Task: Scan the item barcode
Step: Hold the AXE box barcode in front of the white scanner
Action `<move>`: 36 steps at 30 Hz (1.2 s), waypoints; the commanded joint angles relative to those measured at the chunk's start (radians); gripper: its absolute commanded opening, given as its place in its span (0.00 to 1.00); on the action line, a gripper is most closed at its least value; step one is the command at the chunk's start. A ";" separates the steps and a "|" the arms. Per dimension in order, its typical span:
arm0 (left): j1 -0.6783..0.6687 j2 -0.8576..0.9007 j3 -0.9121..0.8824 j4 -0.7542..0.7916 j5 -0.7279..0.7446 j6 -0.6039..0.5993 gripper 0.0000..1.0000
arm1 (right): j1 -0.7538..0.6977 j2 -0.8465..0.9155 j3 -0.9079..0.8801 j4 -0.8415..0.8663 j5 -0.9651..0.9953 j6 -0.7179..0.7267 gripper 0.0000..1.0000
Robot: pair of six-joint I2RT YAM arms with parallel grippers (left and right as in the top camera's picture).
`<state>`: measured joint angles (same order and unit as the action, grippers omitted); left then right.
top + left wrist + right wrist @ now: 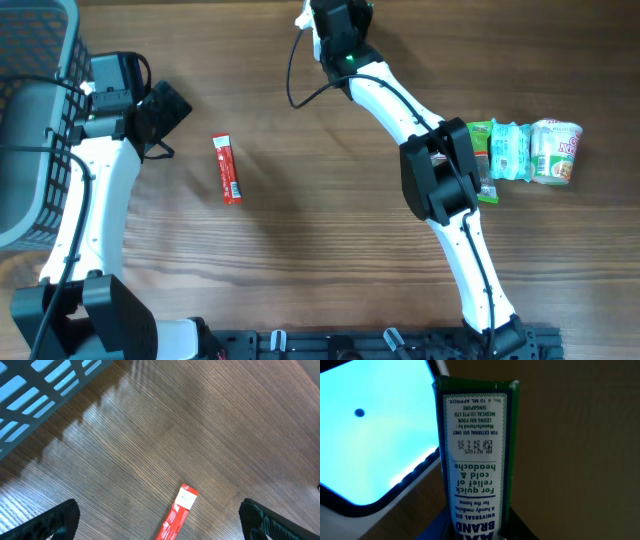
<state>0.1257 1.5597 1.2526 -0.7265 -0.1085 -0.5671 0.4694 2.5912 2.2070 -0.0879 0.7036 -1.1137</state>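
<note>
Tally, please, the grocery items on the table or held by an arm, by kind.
Red sachet: 1
Green box, held: 1
Noodle cup: 1
Soft packets beside the cup: 2 visible
Total: 5

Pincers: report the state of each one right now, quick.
Left pincer: open, holding nothing.
Right pincer: closed on a green box.

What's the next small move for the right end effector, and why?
Probably a lowering of the right end effector, which grips the green box, to set it down on the table. The face toward its wrist camera shows only printed text, no barcode.
</note>
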 commanded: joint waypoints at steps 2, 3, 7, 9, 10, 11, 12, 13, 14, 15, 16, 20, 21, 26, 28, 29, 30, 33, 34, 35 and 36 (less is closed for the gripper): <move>0.001 0.000 0.011 0.000 -0.016 -0.014 1.00 | -0.002 0.022 0.003 0.023 0.040 0.079 0.10; 0.001 0.000 0.011 0.000 -0.016 -0.014 1.00 | -0.001 0.025 0.003 0.020 0.040 0.081 0.10; 0.001 0.000 0.011 0.000 -0.016 -0.014 1.00 | 0.005 0.050 0.003 0.018 0.049 0.066 0.10; 0.001 0.000 0.011 0.000 -0.016 -0.014 1.00 | 0.007 0.069 0.003 0.026 0.068 0.066 0.12; 0.001 0.000 0.011 0.000 -0.016 -0.014 1.00 | 0.008 0.070 0.003 0.030 0.078 0.067 0.17; 0.001 0.000 0.011 0.000 -0.016 -0.014 1.00 | 0.008 0.072 0.003 0.027 0.078 0.070 0.19; 0.001 0.000 0.011 0.000 -0.016 -0.014 1.00 | 0.008 0.072 0.003 0.029 0.080 0.075 0.19; 0.001 0.000 0.011 0.000 -0.016 -0.014 1.00 | 0.008 0.072 0.003 0.038 0.083 0.074 0.20; 0.001 0.000 0.011 0.000 -0.016 -0.014 1.00 | 0.009 0.072 0.003 0.067 0.092 0.074 0.19; 0.001 0.000 0.011 0.000 -0.016 -0.014 1.00 | 0.009 0.072 0.003 0.084 0.095 0.073 0.19; 0.001 0.000 0.011 0.000 -0.016 -0.014 1.00 | 0.010 0.069 0.003 0.100 0.097 0.073 0.19; 0.001 0.000 0.011 0.000 -0.016 -0.014 1.00 | 0.015 0.027 0.003 0.099 0.097 0.138 0.04; 0.001 0.000 0.011 0.000 -0.016 -0.014 1.00 | 0.016 -0.006 0.003 0.086 0.097 0.178 0.04; 0.001 0.000 0.011 0.000 -0.016 -0.014 1.00 | 0.018 -0.146 0.003 -0.045 0.092 0.305 0.05; 0.001 0.000 0.011 0.000 -0.016 -0.014 1.00 | 0.018 -0.220 0.003 -0.172 0.073 0.399 0.05; 0.001 0.000 0.011 0.000 -0.016 -0.014 1.00 | 0.016 -0.266 0.003 -0.269 0.040 0.468 0.06; 0.001 0.000 0.011 0.000 -0.016 -0.014 1.00 | 0.014 -0.305 0.003 -0.354 0.011 0.525 0.07; 0.001 0.000 0.011 0.000 -0.016 -0.014 1.00 | 0.002 -0.402 0.003 -0.575 -0.071 0.708 0.08; 0.001 0.000 0.011 0.000 -0.016 -0.014 1.00 | -0.006 -0.436 0.003 -0.665 -0.116 0.789 0.08; 0.001 0.000 0.011 0.000 -0.016 -0.014 1.00 | -0.016 -0.470 0.003 -0.755 -0.167 0.857 0.09; 0.001 0.000 0.011 0.000 -0.016 -0.014 1.00 | -0.029 -0.499 0.003 -0.845 -0.225 0.931 0.11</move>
<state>0.1257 1.5597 1.2526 -0.7280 -0.1085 -0.5671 0.4755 2.2101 2.2032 -0.7650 0.6586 -0.5240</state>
